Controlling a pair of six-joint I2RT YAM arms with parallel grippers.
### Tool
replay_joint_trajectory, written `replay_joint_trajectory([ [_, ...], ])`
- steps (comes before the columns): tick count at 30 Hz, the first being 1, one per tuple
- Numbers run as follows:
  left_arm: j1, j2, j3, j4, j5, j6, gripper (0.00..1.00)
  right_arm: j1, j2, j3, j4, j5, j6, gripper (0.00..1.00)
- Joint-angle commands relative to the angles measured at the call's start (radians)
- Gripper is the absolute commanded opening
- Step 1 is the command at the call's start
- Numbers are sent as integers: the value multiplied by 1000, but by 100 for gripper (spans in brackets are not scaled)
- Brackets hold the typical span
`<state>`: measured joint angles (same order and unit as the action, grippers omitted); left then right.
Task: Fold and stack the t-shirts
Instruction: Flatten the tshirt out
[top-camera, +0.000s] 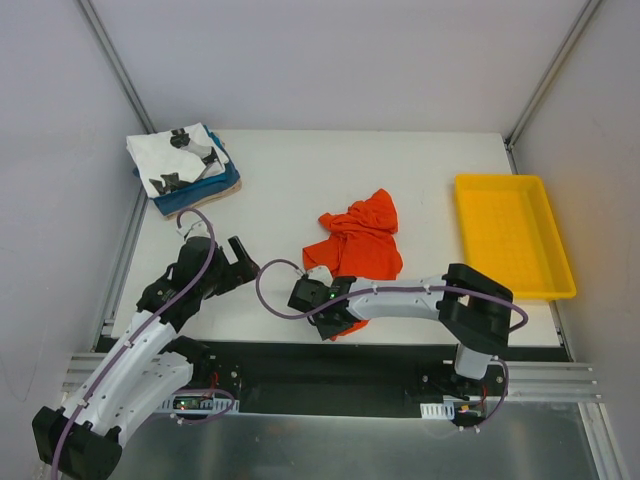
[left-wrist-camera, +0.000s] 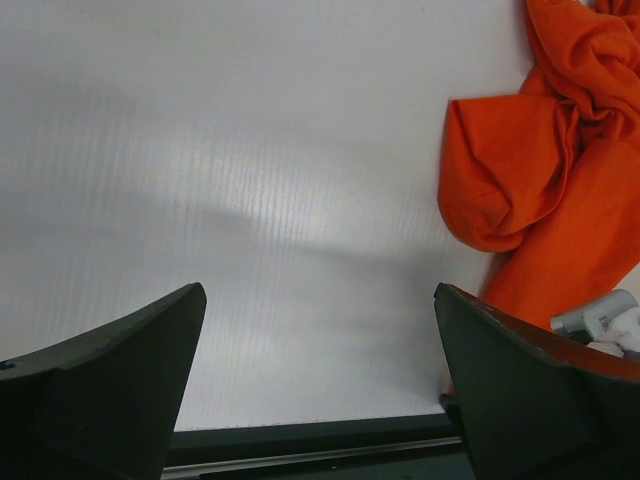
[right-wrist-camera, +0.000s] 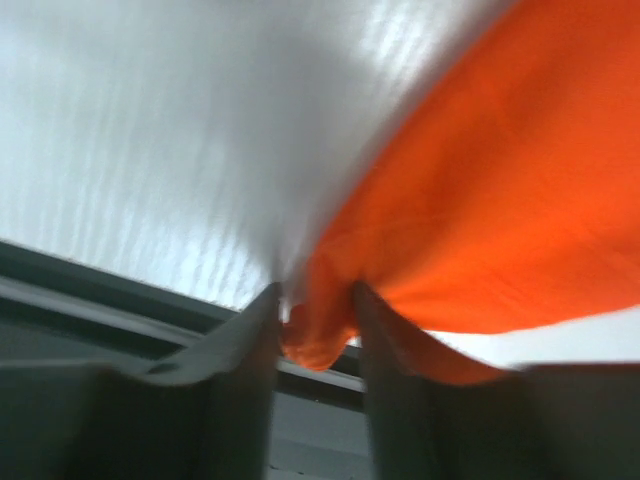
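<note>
Orange-red t-shirt (top-camera: 362, 245) lies crumpled mid-table, its length running up and away from your right gripper (right-wrist-camera: 318, 305). That gripper's jaws stand close together, pinching a bunched fold of the shirt's near edge. Your left gripper (left-wrist-camera: 318, 295) hangs spread wide and empty over bare table (left-wrist-camera: 250, 150), with the shirt off to its right, so I judge the right arm the nearer one.

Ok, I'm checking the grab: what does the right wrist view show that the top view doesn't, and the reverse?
Right wrist only: the right gripper pinching a fold of the orange-red tee. Top only: the folded stack at the far left corner, the yellow tray, the open left gripper. Both: the tee on the white table.
</note>
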<state>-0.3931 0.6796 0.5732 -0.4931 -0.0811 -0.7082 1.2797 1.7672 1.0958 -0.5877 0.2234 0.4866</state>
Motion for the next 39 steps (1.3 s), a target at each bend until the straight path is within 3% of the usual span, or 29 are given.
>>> replay_joint_trajectory([
  [1,-1,-8,13,-19,-20,-20,99,-13,-29,3,-64,91,60,27],
  [6,-1,18,27,-18,0,-24,99,-46,-221,-8,-69,206,15,10],
  [14,-1,155,66,31,105,-13,99,-285,-596,-40,-61,229,-71,7],
  [22,-7,429,94,275,354,1,98,-578,-841,-112,-67,261,-95,6],
  [29,-87,725,267,355,392,4,88,-684,-916,-178,-80,220,-115,6],
  [33,-122,940,388,357,461,35,74,-707,-911,-198,-81,192,-135,6],
  [39,-156,1097,479,357,478,47,50,-737,-928,-214,-89,185,-149,6],
])
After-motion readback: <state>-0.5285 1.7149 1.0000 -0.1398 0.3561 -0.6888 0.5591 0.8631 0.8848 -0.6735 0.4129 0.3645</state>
